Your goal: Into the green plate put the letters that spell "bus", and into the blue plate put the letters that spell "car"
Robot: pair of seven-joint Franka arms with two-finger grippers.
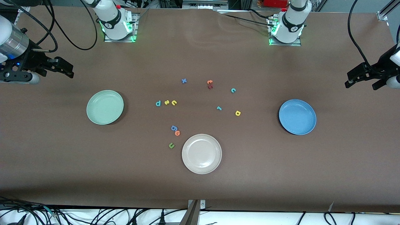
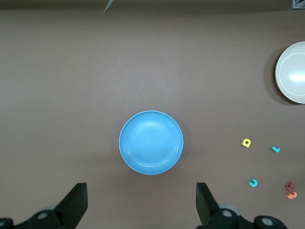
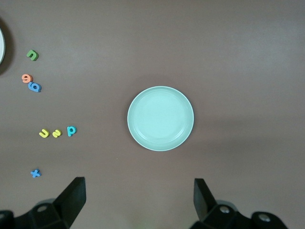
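Both white arm bases (image 1: 114, 22) glow green at their square mounts, black cables trail off, and the black grippers carry blunt wedge-shaped fingers (image 2: 75, 202).

On the plain brown table (image 1: 281, 175): a mint-green plate (image 1: 105, 107), a medium-blue plate (image 1: 297, 117), a beige-white plate (image 1: 202, 153). Letters: teal b (image 1: 158, 103), yellow s (image 1: 167, 102), yellow u (image 1: 174, 102), teal c (image 1: 233, 90), teal r (image 1: 219, 108), yellow a (image 1: 237, 113).

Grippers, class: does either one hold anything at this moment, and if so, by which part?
Nothing is held. The left gripper and the right gripper both hang open and empty at the table's ends.
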